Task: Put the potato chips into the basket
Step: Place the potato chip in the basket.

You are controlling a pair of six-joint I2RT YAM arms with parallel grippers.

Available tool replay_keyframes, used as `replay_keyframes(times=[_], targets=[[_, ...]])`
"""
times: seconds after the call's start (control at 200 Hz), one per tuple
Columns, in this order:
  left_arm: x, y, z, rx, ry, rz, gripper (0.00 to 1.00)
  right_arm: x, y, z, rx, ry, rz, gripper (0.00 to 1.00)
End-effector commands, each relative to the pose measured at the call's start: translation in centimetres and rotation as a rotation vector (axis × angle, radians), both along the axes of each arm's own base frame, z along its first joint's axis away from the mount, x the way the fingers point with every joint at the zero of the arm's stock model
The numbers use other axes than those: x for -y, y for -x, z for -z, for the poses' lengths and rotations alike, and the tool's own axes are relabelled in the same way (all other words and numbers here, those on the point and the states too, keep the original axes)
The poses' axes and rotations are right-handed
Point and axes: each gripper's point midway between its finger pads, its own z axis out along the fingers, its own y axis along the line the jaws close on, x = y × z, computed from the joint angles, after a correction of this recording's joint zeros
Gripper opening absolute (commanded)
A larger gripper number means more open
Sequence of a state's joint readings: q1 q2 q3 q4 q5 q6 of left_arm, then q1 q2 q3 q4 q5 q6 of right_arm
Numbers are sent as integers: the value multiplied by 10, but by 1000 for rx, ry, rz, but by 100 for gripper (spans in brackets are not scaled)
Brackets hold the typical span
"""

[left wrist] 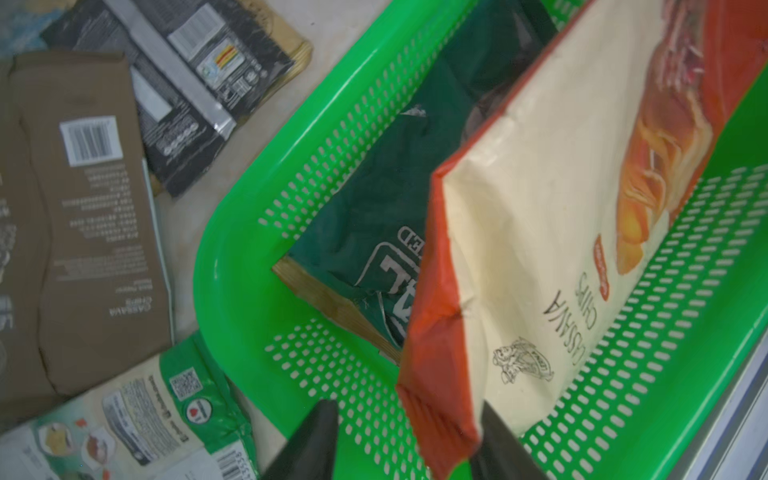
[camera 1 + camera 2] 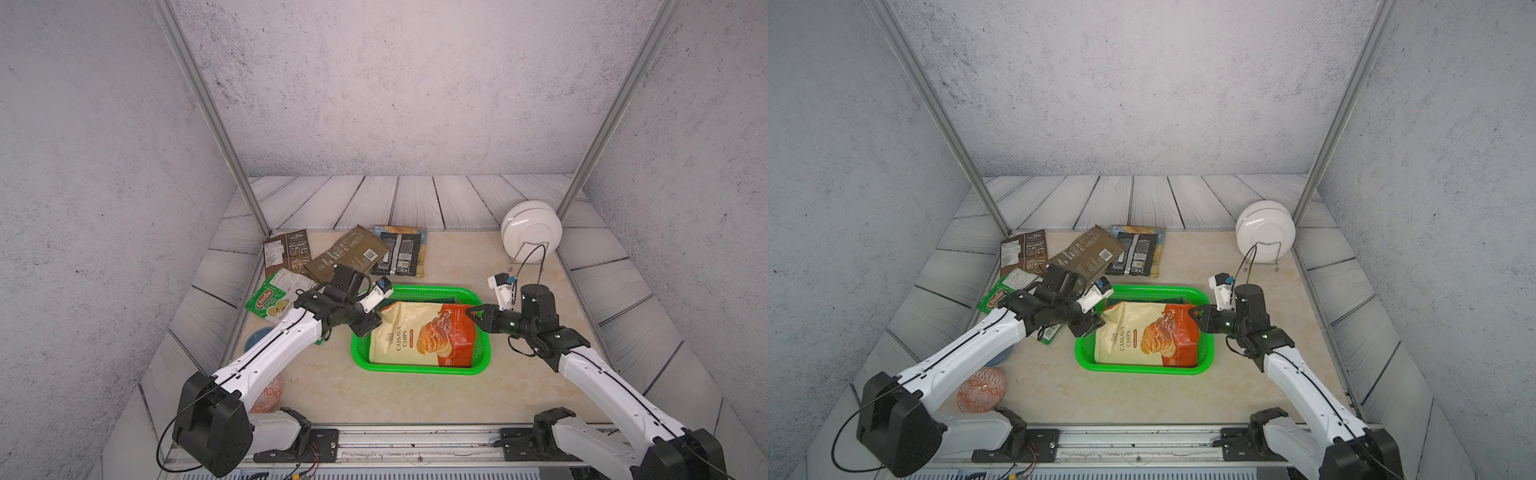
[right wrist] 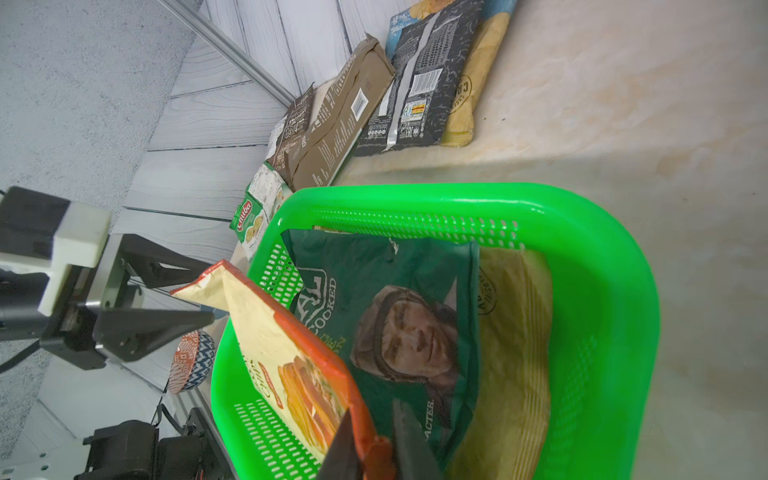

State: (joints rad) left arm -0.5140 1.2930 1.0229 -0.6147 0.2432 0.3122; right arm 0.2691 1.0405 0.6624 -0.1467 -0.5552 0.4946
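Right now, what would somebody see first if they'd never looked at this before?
The bright green basket in the middle of the table pops out, with a big cream-and-red cassava chips bag lying over it. The left gripper and right gripper sit at the bag's two ends, and more chip bags lie scattered behind.

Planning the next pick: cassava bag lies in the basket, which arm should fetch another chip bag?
Probably left: the left pincer is open, and the green Chuba bag and olive bag lie on its side of the basket; the right pincer is farther.
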Motion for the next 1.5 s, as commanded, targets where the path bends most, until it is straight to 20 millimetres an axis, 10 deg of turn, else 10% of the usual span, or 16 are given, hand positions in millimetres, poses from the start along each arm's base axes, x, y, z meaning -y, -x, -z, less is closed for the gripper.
replay_keyframes(times=[0.0, 0.295, 0.55, 0.806, 1.196, 1.496], targets=[[-12, -17, -11, 58, 4, -75, 71, 2, -16, -15, 13, 42, 18, 27], [-8, -13, -46, 82, 70, -22, 82, 23, -18, -47, -23, 128, 124, 51], [17, 50, -74, -35, 206, 258, 64, -11, 29, -70, -108, -92, -33, 50], [16, 58, -80, -20, 161, 302, 66, -14, 76, -84, -90, -71, -110, 50], [46, 69, -35, -121, 48, 420, 65, -35, 49, -36, -147, -119, -76, 50], [44, 3, 3, -31, -90, 200, 65, -41, 8, 20, -231, -2, -25, 49]])
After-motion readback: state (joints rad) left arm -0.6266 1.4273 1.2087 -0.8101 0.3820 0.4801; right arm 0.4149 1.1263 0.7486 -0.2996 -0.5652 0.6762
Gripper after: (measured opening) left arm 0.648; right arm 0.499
